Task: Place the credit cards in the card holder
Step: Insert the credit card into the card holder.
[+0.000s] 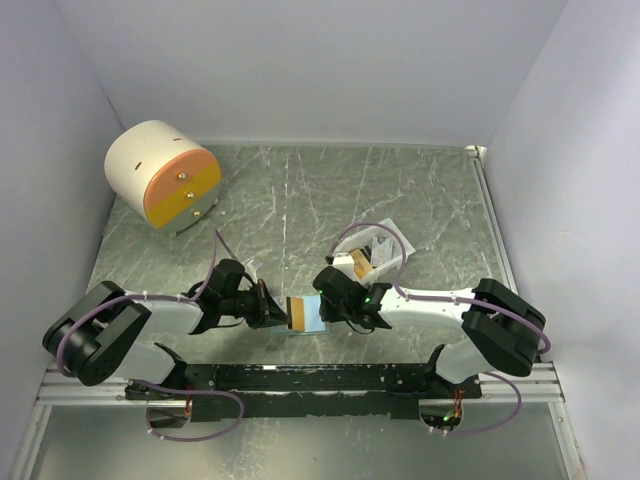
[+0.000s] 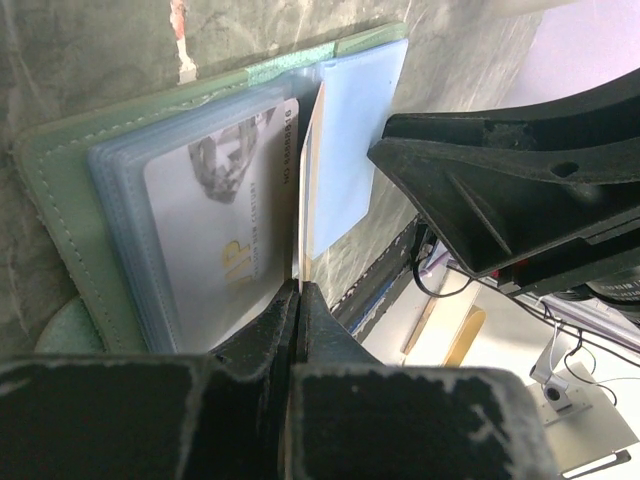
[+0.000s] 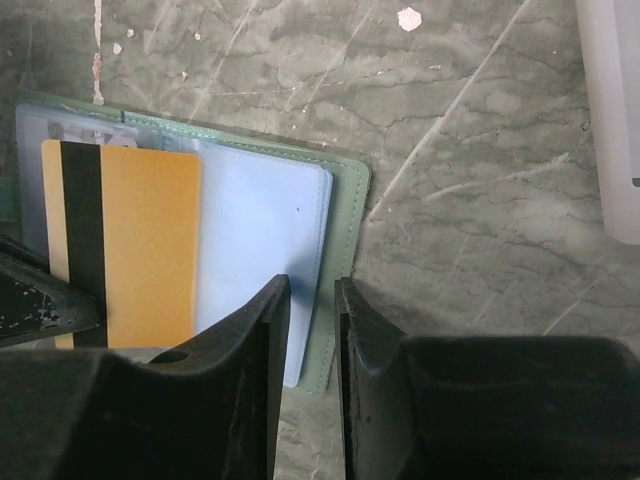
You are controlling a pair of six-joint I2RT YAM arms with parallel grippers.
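tbl (image 1: 300, 190): grn marble | on it: open card holder (image 1: 314, 313) front-ctr | white tray (image 1: 398, 236) R | round cabinet (image 1: 160, 180) back-L

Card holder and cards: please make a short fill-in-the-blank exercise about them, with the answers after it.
The card holder lies ___ on the table. Its inside is pale ___. The left gripper holds an orange-gold card with a ___ stripe.
Answers: open; blue; black.
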